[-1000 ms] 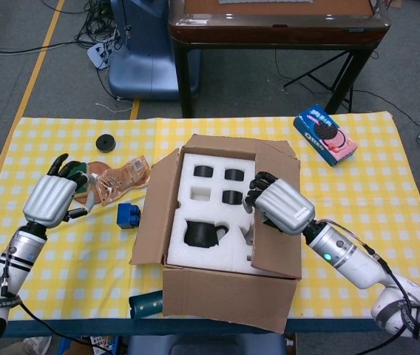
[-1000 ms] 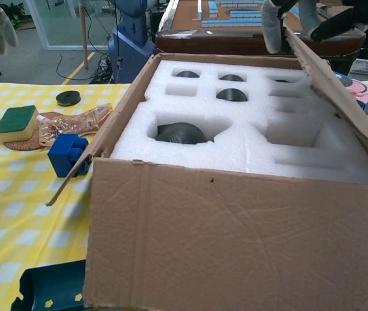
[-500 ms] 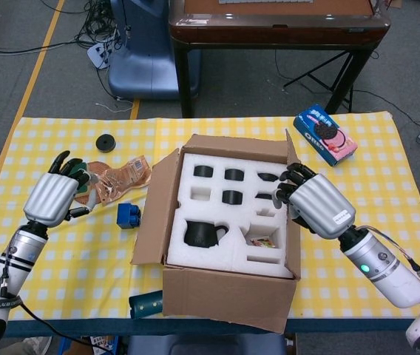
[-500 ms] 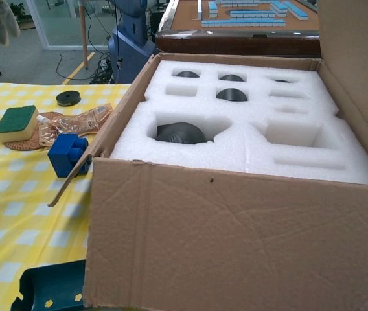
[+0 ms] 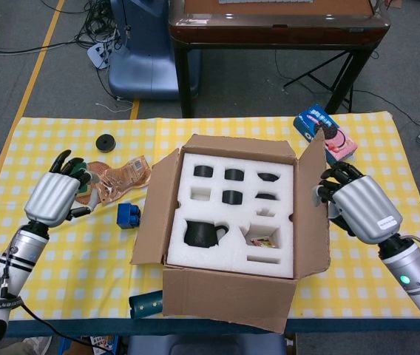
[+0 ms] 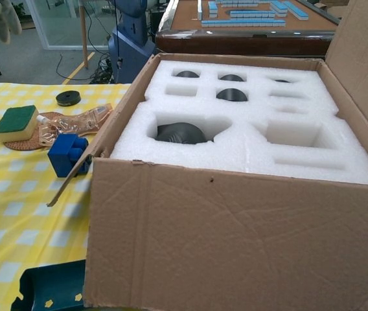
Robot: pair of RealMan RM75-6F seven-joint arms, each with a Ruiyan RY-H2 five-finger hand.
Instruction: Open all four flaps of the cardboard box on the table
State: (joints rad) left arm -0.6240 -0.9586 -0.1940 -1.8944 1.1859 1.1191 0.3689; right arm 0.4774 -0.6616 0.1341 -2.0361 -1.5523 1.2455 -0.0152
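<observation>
While I watch from the head view, my right hand (image 5: 358, 207) sits against the outer face of the right flap (image 5: 312, 203), fingers curled at its upper edge; whether they actually grip the cardboard I cannot tell. That flap stands tilted outward from the cardboard box (image 5: 228, 296), which sits mid-table on the yellow checked cloth (image 5: 387, 244). I see the left flap (image 5: 153, 211) leaning out to its side, and the white foam insert (image 5: 228, 214) lies exposed with dark pieces in its pockets. My left hand (image 5: 55, 196) hangs well apart from the box, fingers loosely curled and holding nothing, above the green sponge (image 6: 15, 123). A blue block (image 5: 127, 215) rests just beside the left flap.
</observation>
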